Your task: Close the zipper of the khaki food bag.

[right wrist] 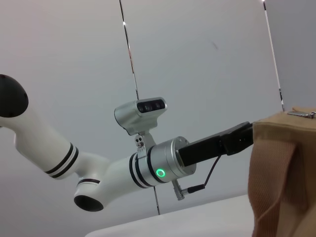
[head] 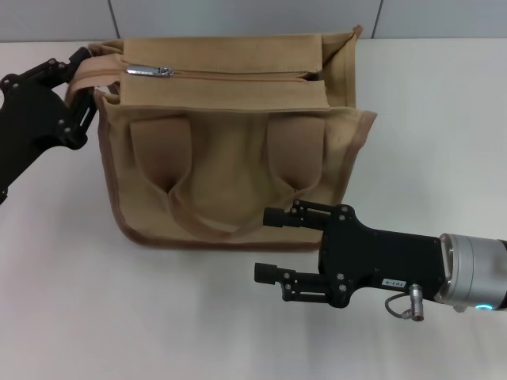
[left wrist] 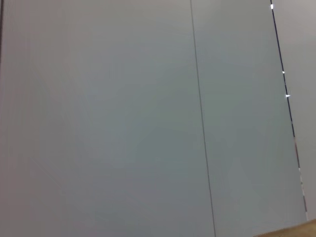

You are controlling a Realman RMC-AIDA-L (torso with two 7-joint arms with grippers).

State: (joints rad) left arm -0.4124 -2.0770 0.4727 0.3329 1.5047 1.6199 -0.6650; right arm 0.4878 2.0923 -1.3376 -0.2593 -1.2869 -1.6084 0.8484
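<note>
The khaki food bag [head: 230, 150] stands on the white table [head: 119, 317], its handles lying down the front. Its zipper [head: 238, 75] runs along the top panel, and the silver pull tab [head: 150, 70] lies at the end nearest my left arm. My left gripper [head: 85, 79] is pressed against that end of the bag. In front of the bag, my right gripper [head: 263, 244] is open and empty, with its upper finger just over the bag's lower front edge. The right wrist view shows a bag corner [right wrist: 281, 173], the pull tab [right wrist: 302, 114] and the left gripper [right wrist: 237, 139].
A grey panelled wall [head: 238, 16] rises behind the table. Bare tabletop lies to the right of the bag and in front of it [head: 444, 119]. The left wrist view shows only the wall [left wrist: 148, 118] and a tan sliver of the bag [left wrist: 296, 230].
</note>
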